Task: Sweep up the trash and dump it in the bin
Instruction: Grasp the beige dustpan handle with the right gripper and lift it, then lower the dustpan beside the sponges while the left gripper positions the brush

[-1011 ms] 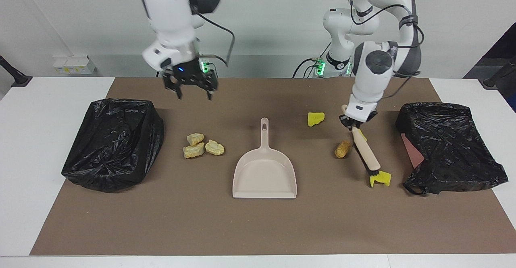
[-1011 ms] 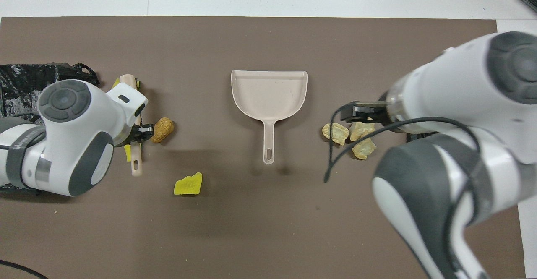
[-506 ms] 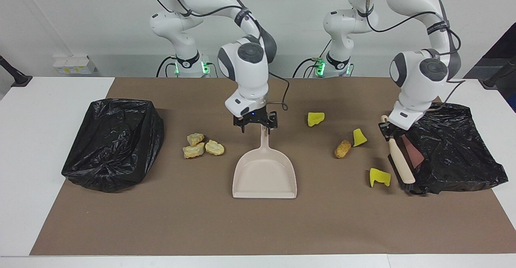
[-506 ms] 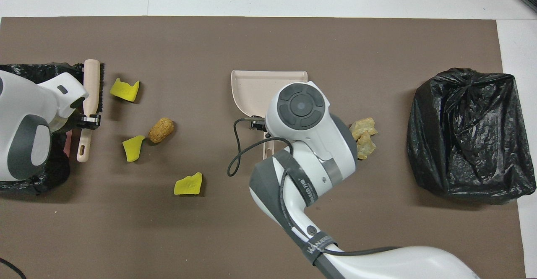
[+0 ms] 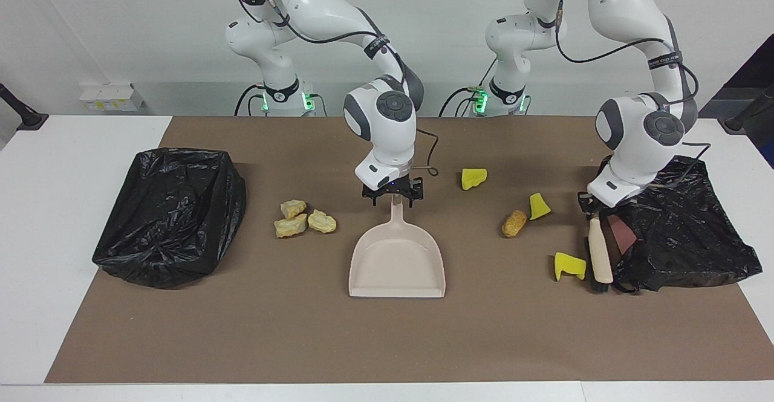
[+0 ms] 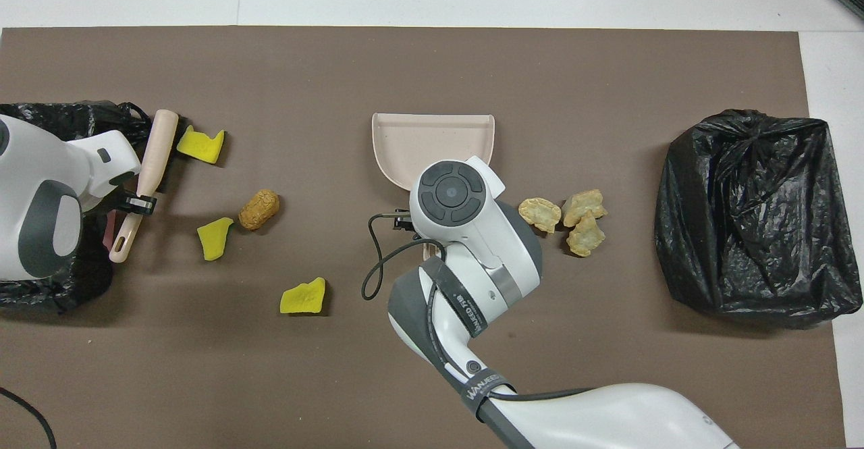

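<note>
A beige dustpan (image 5: 396,263) lies mid-mat with its handle pointing toward the robots. My right gripper (image 5: 393,198) is low over the handle's end, open, one fingertip on each side. My left gripper (image 5: 589,205) is shut on a beige brush (image 5: 600,248), its bristles down at the mat beside a yellow sponge piece (image 5: 569,266). Other trash lies loose: two more yellow pieces (image 5: 473,178) (image 5: 538,206), a brown-orange lump (image 5: 514,223), and three pale chunks (image 5: 302,217). The black-lined bin (image 5: 169,214) stands at the right arm's end.
A flatter black bag (image 5: 677,226) with a reddish piece showing lies at the left arm's end, right beside the brush. A brown mat (image 5: 387,341) covers the table. In the overhead view my right arm's wrist (image 6: 449,196) hides the dustpan's handle.
My right arm swung from near the pale chunks to the dustpan handle and dropped low. My left arm carried the brush from beside the brown lump to the black bag's edge.
</note>
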You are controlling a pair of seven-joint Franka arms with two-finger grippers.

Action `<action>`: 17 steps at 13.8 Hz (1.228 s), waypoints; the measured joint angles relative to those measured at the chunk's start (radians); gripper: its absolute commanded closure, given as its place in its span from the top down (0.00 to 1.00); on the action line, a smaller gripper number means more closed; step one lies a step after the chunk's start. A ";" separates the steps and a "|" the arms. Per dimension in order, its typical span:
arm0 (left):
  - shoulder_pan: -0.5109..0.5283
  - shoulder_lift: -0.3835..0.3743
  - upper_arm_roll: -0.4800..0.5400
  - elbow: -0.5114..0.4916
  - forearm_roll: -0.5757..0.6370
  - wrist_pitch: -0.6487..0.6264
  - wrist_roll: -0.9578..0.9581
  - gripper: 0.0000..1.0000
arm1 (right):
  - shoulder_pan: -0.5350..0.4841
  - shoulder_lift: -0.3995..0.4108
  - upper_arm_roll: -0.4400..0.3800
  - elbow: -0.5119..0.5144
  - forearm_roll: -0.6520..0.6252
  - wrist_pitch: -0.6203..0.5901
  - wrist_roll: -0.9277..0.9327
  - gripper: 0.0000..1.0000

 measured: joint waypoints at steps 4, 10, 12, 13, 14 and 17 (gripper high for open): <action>-0.063 -0.023 -0.016 -0.018 0.000 -0.084 0.112 0.00 | 0.022 -0.007 0.000 -0.001 0.000 -0.011 0.000 0.00; -0.217 -0.115 -0.019 -0.152 0.000 -0.121 0.111 0.00 | -0.005 -0.028 -0.012 0.004 0.000 -0.015 -0.163 0.00; -0.251 -0.133 -0.019 -0.169 0.000 -0.143 0.108 0.00 | -0.064 -0.072 -0.015 0.004 0.000 -0.031 -0.375 0.00; -0.265 -0.138 -0.019 -0.172 -0.001 -0.154 0.108 0.00 | -0.103 -0.105 -0.015 0.002 0.000 -0.078 -0.507 0.00; -0.280 -0.141 -0.019 -0.173 -0.001 -0.164 0.110 0.00 | -0.136 -0.141 -0.016 -0.004 0.000 -0.137 -0.636 0.00; -0.346 -0.143 -0.021 -0.177 -0.013 -0.182 0.116 0.00 | -0.177 -0.238 -0.016 -0.088 -0.008 -0.197 -0.953 0.00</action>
